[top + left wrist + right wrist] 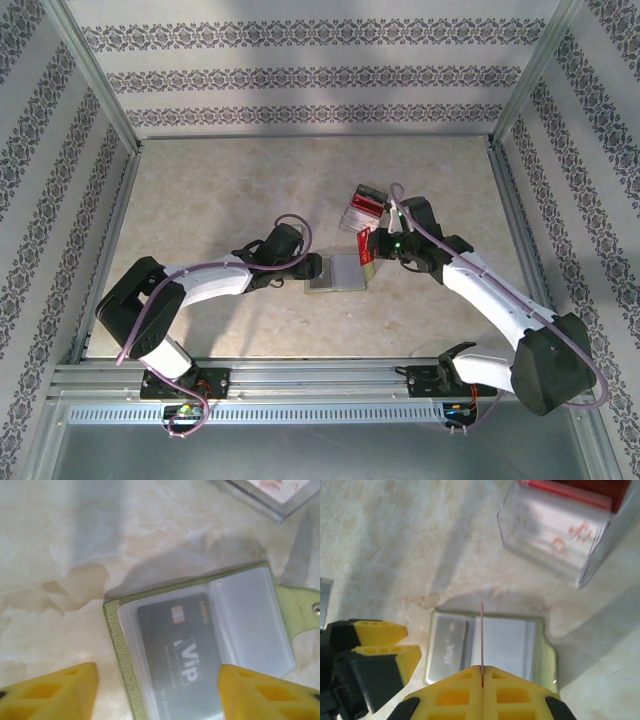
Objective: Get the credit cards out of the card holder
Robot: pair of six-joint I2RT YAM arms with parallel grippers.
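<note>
The card holder (338, 272) lies spread on the table (200, 200), pockets up for access; the clear box (555, 540) beyond looks like my drop-off; my left gripper (308, 270) stands released astride the holder's edge; my right gripper (482, 672) is clenched on a thin card (482, 630), upright above it; a grey card (182, 650) sits pocketed.

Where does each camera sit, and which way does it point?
Top external: overhead from the near side, looking down at the table; left arm and right arm show.
Left wrist: on the left arm, facing down at the card holder; left claw open.
Right wrist: on the right arm, facing down; right claw pinches a credit card edge-on.
Shared: both wrist views show the grey Vip card.
</note>
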